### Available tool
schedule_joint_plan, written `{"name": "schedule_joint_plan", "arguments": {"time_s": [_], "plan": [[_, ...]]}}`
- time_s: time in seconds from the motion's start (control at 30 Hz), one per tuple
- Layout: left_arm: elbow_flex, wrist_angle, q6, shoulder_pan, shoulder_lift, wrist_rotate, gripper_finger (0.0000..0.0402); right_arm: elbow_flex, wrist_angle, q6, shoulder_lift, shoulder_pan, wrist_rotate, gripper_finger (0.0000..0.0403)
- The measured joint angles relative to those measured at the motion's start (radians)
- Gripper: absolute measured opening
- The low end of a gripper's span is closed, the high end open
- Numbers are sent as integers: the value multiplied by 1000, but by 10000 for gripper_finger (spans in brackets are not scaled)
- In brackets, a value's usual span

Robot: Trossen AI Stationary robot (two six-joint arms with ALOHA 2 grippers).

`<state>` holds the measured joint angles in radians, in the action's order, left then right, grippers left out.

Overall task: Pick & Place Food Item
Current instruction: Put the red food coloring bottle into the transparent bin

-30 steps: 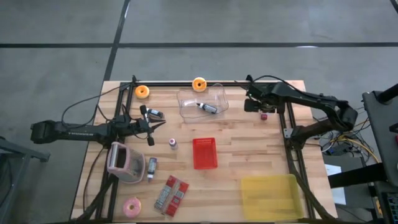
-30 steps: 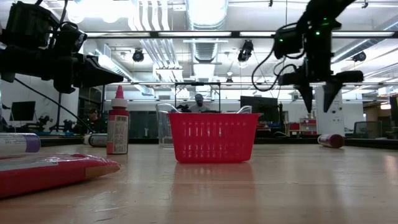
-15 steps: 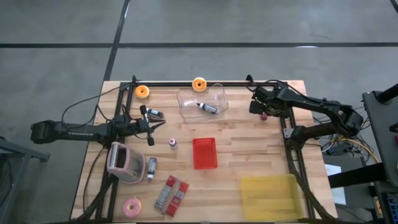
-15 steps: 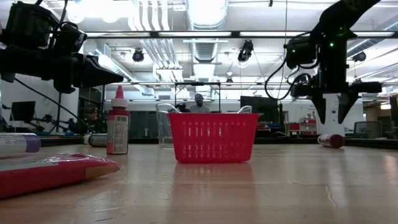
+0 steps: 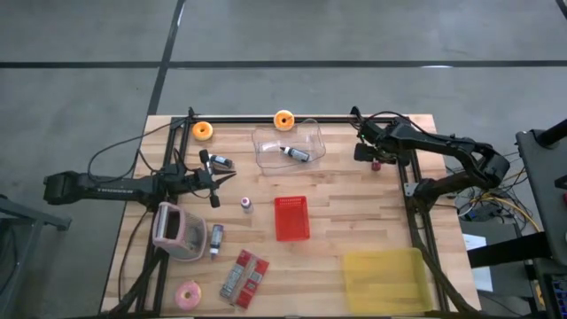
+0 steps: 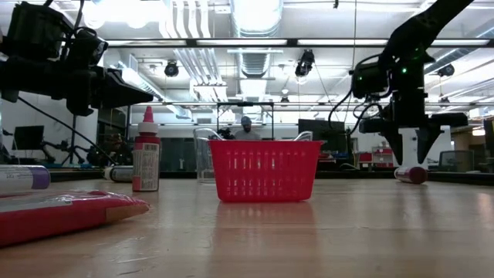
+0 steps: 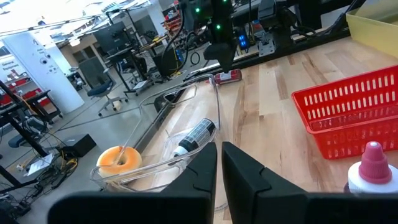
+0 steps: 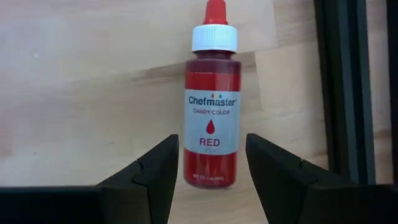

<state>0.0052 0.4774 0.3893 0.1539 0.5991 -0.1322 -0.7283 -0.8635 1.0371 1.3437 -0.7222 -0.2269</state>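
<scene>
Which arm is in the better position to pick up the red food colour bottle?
Right. The right gripper hangs open directly over the red food colour bottle; the left gripper waits shut across the table.

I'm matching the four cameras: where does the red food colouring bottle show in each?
High: red food colouring bottle, far right, under the right gripper.
Low: lying at right.
Left wrist: far off, beyond the clear tub.
Right wrist: centre, between open fingers.
Shared landmark: red basket.
</scene>
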Motion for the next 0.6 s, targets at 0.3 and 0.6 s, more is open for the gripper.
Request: {"name": "schedule_joint_plan", "arguments": {"time_s": [0.3,0.6], "plan": [[0,0,0,0,0,0,28,6,53,-25,93,-21,-1,185],[0,0,0,0,0,0,28,7,74,-28,154,-39,-1,185]]}}
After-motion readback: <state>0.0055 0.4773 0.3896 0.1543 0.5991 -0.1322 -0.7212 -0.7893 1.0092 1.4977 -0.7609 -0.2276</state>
